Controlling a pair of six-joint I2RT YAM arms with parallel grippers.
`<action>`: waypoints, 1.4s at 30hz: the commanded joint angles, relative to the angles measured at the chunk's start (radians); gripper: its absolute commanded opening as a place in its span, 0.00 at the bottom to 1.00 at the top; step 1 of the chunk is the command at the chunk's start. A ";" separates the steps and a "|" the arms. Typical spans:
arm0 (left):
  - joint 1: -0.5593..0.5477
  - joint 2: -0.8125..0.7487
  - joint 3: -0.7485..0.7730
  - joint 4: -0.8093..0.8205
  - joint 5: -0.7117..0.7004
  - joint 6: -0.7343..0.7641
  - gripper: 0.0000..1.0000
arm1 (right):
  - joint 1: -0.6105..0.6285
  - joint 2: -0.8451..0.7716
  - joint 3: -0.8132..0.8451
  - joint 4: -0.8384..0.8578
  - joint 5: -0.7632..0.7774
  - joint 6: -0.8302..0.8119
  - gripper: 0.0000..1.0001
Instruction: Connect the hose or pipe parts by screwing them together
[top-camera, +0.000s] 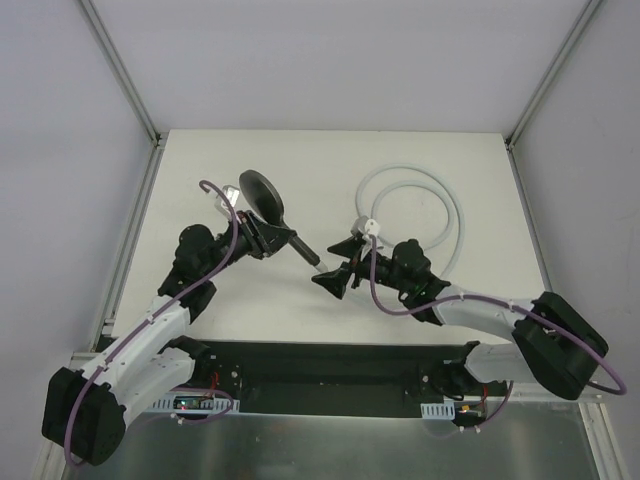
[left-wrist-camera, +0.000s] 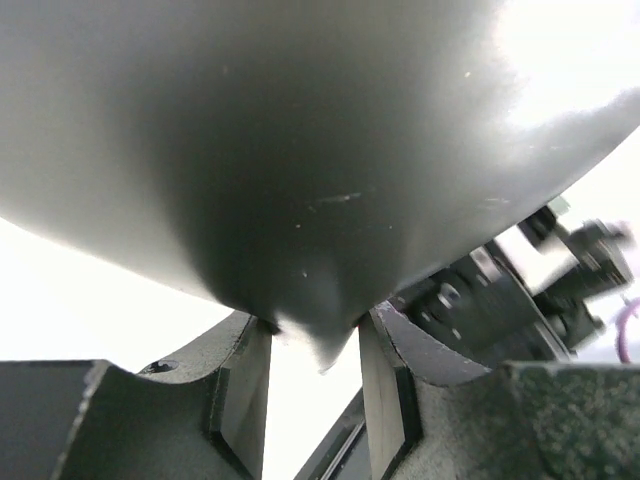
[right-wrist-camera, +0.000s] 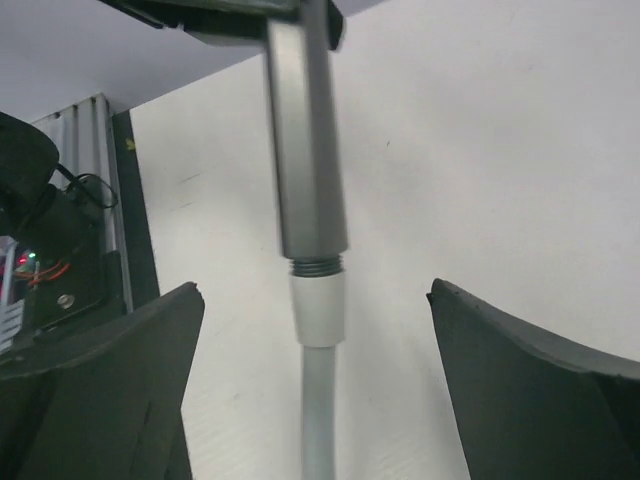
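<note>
The left hand was clamped narrowly on the neck of the dark grey shower head, holding it over the counter with its handle pointing toward the right arm. At the handle's tip a band of thread showed above the white end fitting of the hose, whose coil lay on the counter to the right. The right hand stood wide open, its jaws on either side of the fitting, touching nothing. The joint looked started but not seated. The next move likely called for closing on the fitting and twisting it in line with the handle.
</note>
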 joint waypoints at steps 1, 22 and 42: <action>-0.007 -0.029 0.140 -0.197 -0.169 -0.051 0.00 | 0.136 -0.135 -0.014 -0.046 0.401 -0.291 1.00; -0.006 -0.126 0.291 -0.566 -0.307 -0.306 0.00 | 0.515 0.185 0.288 -0.102 1.158 -0.833 0.42; -0.007 -0.015 -0.058 0.370 0.088 0.036 0.00 | -0.009 0.053 0.141 -0.073 -0.182 -0.008 0.01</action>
